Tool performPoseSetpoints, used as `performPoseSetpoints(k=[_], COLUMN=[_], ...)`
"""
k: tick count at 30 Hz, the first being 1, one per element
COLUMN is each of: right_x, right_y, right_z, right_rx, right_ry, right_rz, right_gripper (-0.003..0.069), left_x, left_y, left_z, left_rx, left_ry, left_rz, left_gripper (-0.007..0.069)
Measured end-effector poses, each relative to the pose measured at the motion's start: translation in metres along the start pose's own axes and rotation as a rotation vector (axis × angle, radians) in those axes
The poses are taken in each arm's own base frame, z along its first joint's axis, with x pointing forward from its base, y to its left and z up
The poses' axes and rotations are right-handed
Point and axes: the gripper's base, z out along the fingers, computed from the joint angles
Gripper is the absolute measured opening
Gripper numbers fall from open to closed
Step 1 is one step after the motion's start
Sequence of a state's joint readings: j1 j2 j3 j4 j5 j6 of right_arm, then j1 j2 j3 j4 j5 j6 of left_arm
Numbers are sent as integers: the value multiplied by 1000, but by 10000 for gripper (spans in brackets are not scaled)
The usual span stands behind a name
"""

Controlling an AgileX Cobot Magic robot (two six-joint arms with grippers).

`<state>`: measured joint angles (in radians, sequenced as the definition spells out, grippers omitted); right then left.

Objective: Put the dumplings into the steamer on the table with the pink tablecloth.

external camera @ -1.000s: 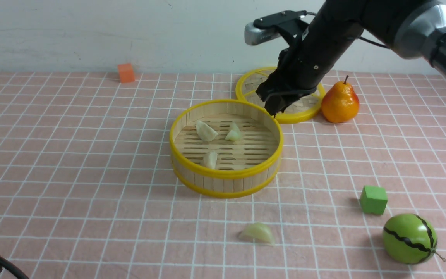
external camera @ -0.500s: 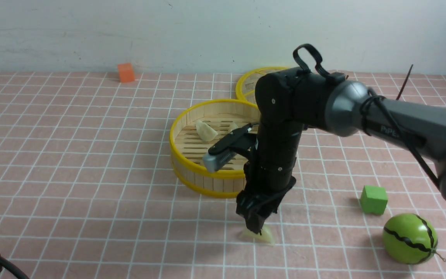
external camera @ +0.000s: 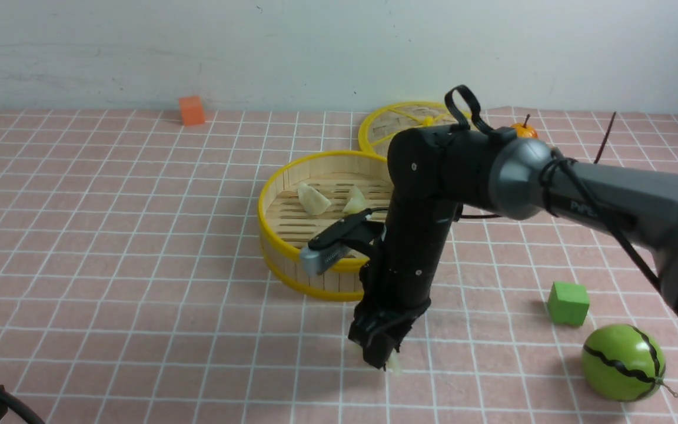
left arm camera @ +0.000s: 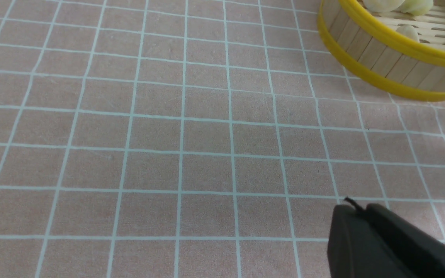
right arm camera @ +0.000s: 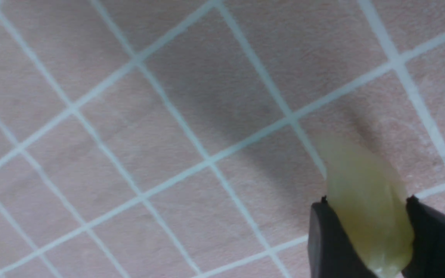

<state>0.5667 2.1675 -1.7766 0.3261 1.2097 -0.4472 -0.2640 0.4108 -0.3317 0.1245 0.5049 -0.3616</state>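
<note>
The steamer (external camera: 268, 197) stands mid-table on the pink tablecloth (external camera: 109, 235). Two dumplings (external camera: 313, 200) (external camera: 355, 202) show inside it; my right arm hides the rest of its floor. The left wrist view shows the steamer (left arm camera: 365, 71) with dumplings (left arm camera: 408, 33) in it. My right gripper (external camera: 379, 356) is down at the cloth in front of the steamer, shut on the fourth dumpling (external camera: 396, 365). In the right wrist view the gripper (right arm camera: 367, 201) pinches that dumpling (right arm camera: 357, 170) between both fingers. My left gripper (left arm camera: 355, 210) is shut and empty, held up over the cloth.
A flat woven lid (external camera: 401, 118) lies behind the steamer, with an orange pear (external camera: 521, 129) mostly hidden by my right arm. A green cube (external camera: 567, 303) and a green striped melon (external camera: 622, 362) sit at the front right. An orange cube (external camera: 192, 110) is at the far left.
My right arm swung from above the lid down to the dumpling in front of the steamer and shut on it, then shifted slightly left. The left arm stayed put.
</note>
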Motion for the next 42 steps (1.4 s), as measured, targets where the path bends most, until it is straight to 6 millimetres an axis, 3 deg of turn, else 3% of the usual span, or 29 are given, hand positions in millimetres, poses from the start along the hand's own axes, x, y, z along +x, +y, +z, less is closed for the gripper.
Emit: performPoseSetpoints(k=[1,4,5,6,9,11,13,17,18,20,24,29,31,34,36,37,38,39,40,42], right_x=[-2,-19,-20,-28,-39,-42,-48,-51,-50,-48,-49,-52,-51,-44,-30,-30,-19,-18,-4,10], right_y=[3,14,15,19,15,11,-7,-46,-46,-61,-64,-63,-61,-55,-44,-43,-29,-27,-9,8], right_z=[-7,-53,-56,-84,-110,-110,-98,-50,-50,-29,-25,-36,-51,-78,-112,-116,-150,-154,-194,-226], right_rx=[-2,30,34,74,156,172,209,241,243,241,247,270,303,355,409,416,452,456,484,501], right_ry=[-20,-161,-171,-252,-386,-409,-433,-349,-349,-306,-313,-359,-350,-322,-285,-292,-327,-336,-417,-490], right_rz=[-13,-91,-95,-135,-157,-153,-131,-71,-70,-20,-8,32,47,59,85,86,105,107,122,133], right_gripper=[242,242,242,242,242,242,242,242,242,242,256,426,484,492,448,442,377,369,293,220], left_x=[0,-1,-1,-1,-2,-2,-2,-2,-2,-2,-3,-3,-4,-4,-4,-4,-4,-4,-4,-4], left_y=[0,0,0,0,-1,-1,-1,-1,-1,-1,-1,-1,-2,-2,-2,-2,-2,-2,-2,-2], left_z=[0,0,0,0,0,0,0,0,0,0,0,0,0,0,0,0,0,0,0,0], left_rx=[0,3,3,5,7,8,8,8,8,8,13,15,17,18,18,18,18,18,18,18], left_ry=[0,-7,-7,-14,-19,-20,-20,-20,-20,-21,-32,-38,-43,-47,-47,-47,-47,-47,-47,-47], left_rz=[0,0,0,0,0,0,0,-1,-1,-1,-1,-1,-1,-1,-1,-1,-1,-1,-1,-2], left_gripper=[33,36,36,38,39,39,39,39,39,39,43,50,54,56,57,57,57,57,60,62])
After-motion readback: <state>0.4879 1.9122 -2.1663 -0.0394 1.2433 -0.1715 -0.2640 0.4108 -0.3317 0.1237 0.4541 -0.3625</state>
